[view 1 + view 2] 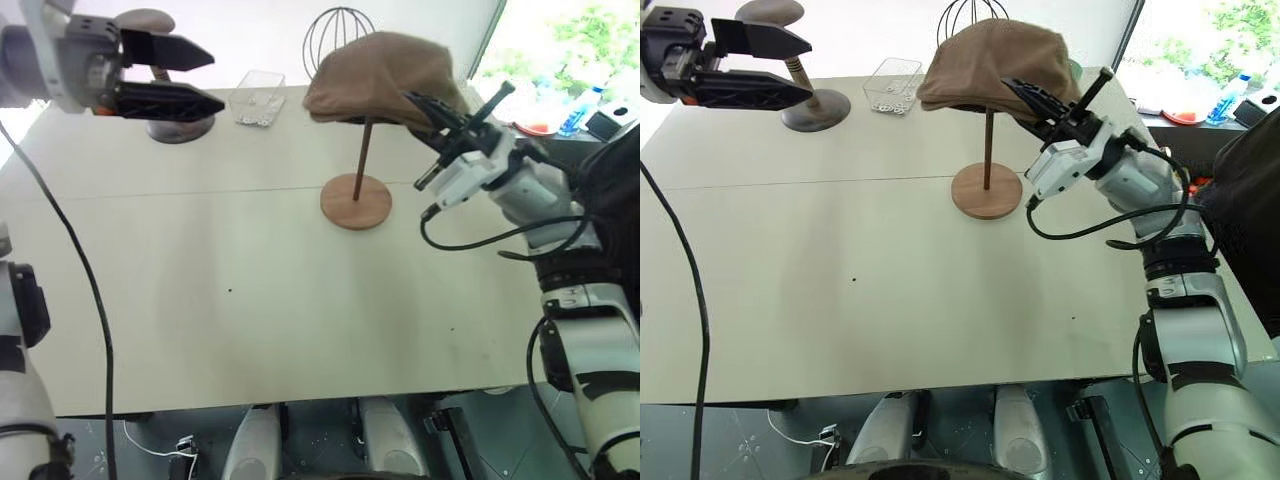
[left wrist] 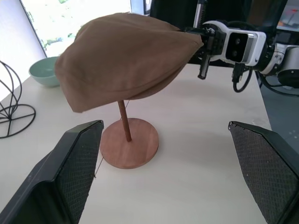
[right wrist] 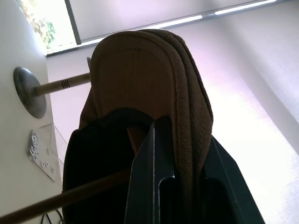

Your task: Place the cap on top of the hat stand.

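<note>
The brown cap [image 1: 380,75] drapes over the top of the hat stand, hiding its top disc. The stand's thin rod [image 1: 362,160] rises from a round wooden base [image 1: 356,203] near the table's far middle. My right gripper [image 1: 428,108] reaches in from the right and is shut on the cap's right edge; the right wrist view shows the fabric pinched between its fingers [image 3: 149,158]. My left gripper [image 1: 212,80] hovers at the far left, well apart from the stand, and stands open with nothing between its pads [image 2: 74,168].
A darker stand with a domed top [image 1: 815,108] stands at the back left. Beside it is a clear plastic box [image 1: 257,98]. A black wire head frame [image 1: 335,30] stands behind the cap. A teal bowl [image 2: 44,72] sits near the far edge.
</note>
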Motion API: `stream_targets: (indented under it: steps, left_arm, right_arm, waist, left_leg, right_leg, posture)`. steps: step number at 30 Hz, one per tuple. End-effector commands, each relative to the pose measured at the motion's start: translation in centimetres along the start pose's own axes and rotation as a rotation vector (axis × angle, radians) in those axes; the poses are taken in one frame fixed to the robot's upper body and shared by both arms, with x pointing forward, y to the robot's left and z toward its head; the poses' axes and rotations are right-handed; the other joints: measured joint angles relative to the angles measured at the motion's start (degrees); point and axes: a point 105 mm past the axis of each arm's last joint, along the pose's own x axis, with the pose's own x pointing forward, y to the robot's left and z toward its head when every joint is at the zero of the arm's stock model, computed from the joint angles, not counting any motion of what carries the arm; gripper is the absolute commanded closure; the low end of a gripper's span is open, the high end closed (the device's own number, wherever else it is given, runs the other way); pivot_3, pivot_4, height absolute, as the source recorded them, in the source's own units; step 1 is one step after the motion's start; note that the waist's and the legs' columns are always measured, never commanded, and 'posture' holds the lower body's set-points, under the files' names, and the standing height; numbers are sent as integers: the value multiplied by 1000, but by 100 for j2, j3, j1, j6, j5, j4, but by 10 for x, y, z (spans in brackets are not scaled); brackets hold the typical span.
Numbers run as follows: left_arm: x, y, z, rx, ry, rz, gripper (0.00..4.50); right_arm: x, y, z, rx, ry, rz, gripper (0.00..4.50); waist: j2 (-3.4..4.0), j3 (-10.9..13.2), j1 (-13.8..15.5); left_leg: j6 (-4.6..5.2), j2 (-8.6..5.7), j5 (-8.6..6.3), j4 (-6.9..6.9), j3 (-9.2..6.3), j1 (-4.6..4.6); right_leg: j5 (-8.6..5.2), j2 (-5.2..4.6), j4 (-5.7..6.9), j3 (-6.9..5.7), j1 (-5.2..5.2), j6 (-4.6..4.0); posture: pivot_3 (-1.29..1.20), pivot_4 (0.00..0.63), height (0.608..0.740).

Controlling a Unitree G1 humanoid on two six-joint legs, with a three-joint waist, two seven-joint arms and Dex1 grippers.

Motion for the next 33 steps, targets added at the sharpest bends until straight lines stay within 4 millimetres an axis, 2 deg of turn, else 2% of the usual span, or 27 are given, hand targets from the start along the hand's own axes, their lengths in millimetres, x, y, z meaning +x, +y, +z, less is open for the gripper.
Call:
stream_targets:
  steps: [1,5,6,7,8,10,11,12,13,14,21,25,28,32,33]
  left_arm:
    - [-7,-2,17,57,-26,23,0]
    - [-7,-2,16,59,-26,27,0]
    - [-8,-2,15,59,-26,28,0]
    - [-7,-2,15,59,-26,29,0]
    - [-7,-2,15,59,-27,29,0]
    - [-7,-2,14,58,-28,29,0]
    - [-7,-2,14,57,-30,28,0]
    - [-6,-2,14,57,-32,27,0]
    - [-6,-2,14,57,-33,26,0]
    - [-6,-1,14,56,-36,26,0]
    - [-7,5,14,56,-54,44,0]
    - [-6,8,9,54,-51,45,0]
    - [-6,9,8,56,-55,44,0]
    - [-6,10,9,62,-71,49,0]
    - [-7,11,9,62,-74,52,0]
  right_arm:
    - [8,-18,11,-23,-63,-55,4414]
    - [2,-17,3,4,-22,-43,4414]
    - [1,-17,2,14,-12,-41,3667]
    - [0,-17,1,21,-5,-39,3417]
    - [-1,-18,1,20,-3,-39,2982]
    - [-3,-20,2,10,-4,-35,2075]
    - [-5,-21,2,10,15,-31,1425]
    - [-8,-22,1,13,32,-31,1026]
    - [-10,-23,2,14,44,-30,412]
    - [-12,-23,5,14,49,-20,80]
    - [-42,-23,25,55,136,84,80]
    - [-62,-33,31,166,251,170,80]
    - [-71,-50,23,382,390,189,80]
    - [-78,-76,21,686,437,249,80]
    - [-84,-81,17,827,476,272,80]
  waist:
    - [0,0,4]
    - [0,0,-1]
    - [0,0,-3]
    - [0,0,-5]
    - [0,0,-5]
    - [0,0,-4]
    - [0,0,-4]
    - [0,0,3]
    - [0,0,7]
    - [0,0,10]
    - [0,0,24]
    - [-1,-1,22]
    - [-1,-1,9]
    - [-1,0,18]
    - [-1,0,22]
  left_leg:
    - [0,0,0,0,0,0]
    - [-1,0,0,1,1,-1]
    - [-1,0,0,1,0,0]
    - [-1,0,0,1,0,0]
    - [-1,0,0,0,1,0]
    - [-1,0,0,1,1,0]
    - [-1,0,0,1,1,0]
    - [-1,0,0,1,1,0]
    - [-1,0,0,1,0,0]
    - [-1,0,0,1,0,0]
    - [0,-1,0,5,1,0]
    - [0,0,0,11,1,3]
    - [1,0,0,11,4,6]
    - [1,2,0,9,5,17]
    - [1,2,0,10,8,17]
  right_leg:
    - [0,0,0,0,0,0]
    - [0,0,0,1,1,0]
    - [0,0,0,1,1,0]
    - [0,0,0,1,1,0]
    - [0,0,0,1,1,0]
    - [0,0,0,1,0,0]
    - [0,0,1,2,0,0]
    - [0,0,1,2,0,0]
    - [0,0,1,2,1,0]
    - [0,0,1,1,0,0]
    - [0,0,6,2,1,1]
    - [0,0,11,4,5,0]
    - [0,-1,13,6,5,0]
    - [0,0,17,8,11,-1]
    - [0,0,17,10,12,-1]
  posture:
    - [0,150,740]
    - [0,150,740]
    - [0,150,740]
    - [0,150,740]
    - [0,150,740]
    - [0,150,740]
    - [0,150,740]
    - [0,150,740]
    - [0,150,740]
    - [0,150,740]
    - [0,150,740]
    - [0,150,740]
    - [0,150,740]
    - [0,150,740]
    - [0,150,740]
